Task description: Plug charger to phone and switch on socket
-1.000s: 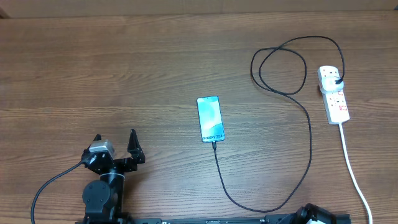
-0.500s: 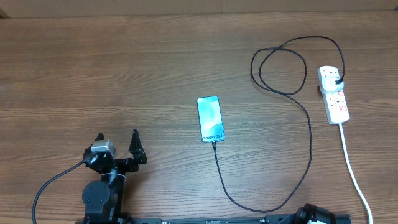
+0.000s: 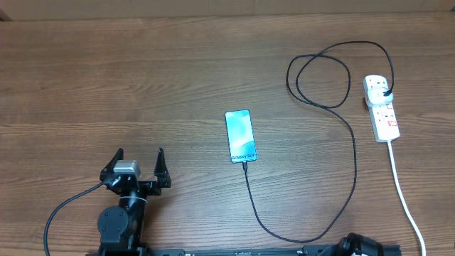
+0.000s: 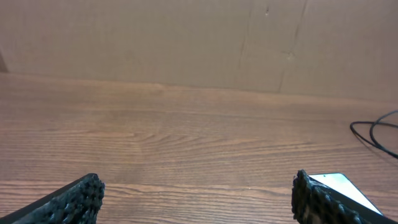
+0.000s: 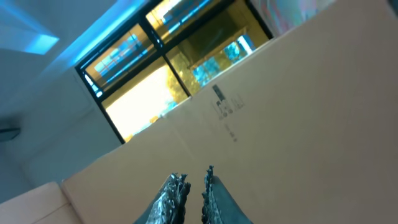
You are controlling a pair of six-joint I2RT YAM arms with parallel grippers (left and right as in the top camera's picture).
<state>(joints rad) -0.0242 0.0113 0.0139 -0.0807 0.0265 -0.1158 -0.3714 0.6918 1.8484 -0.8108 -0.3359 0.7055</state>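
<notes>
The phone [image 3: 240,135] lies mid-table with its light-blue screen up; its corner shows in the left wrist view [image 4: 341,185]. The charger's black cable [image 3: 353,163] runs from the phone's near end, loops round the table's right side and ends in a white plug [image 3: 384,90] seated in the white socket strip [image 3: 386,119]. The cable's tip sits at the phone's near edge. My left gripper [image 3: 139,158] is open and empty at the lower left, well left of the phone; it also shows in the left wrist view [image 4: 196,199]. My right gripper [image 5: 194,180] points up at the wall, slightly open and empty.
The strip's white cord [image 3: 402,195] runs to the table's front right edge. A cable loop [image 3: 320,75] lies at the back right, also seen in the left wrist view [image 4: 373,132]. A cardboard wall [image 4: 186,43] stands behind the table. Part of the right arm [image 3: 359,247] shows at the bottom edge.
My left gripper has shifted a little to the right and turned to face straight up the table. The phone, cable and strip have not moved.
</notes>
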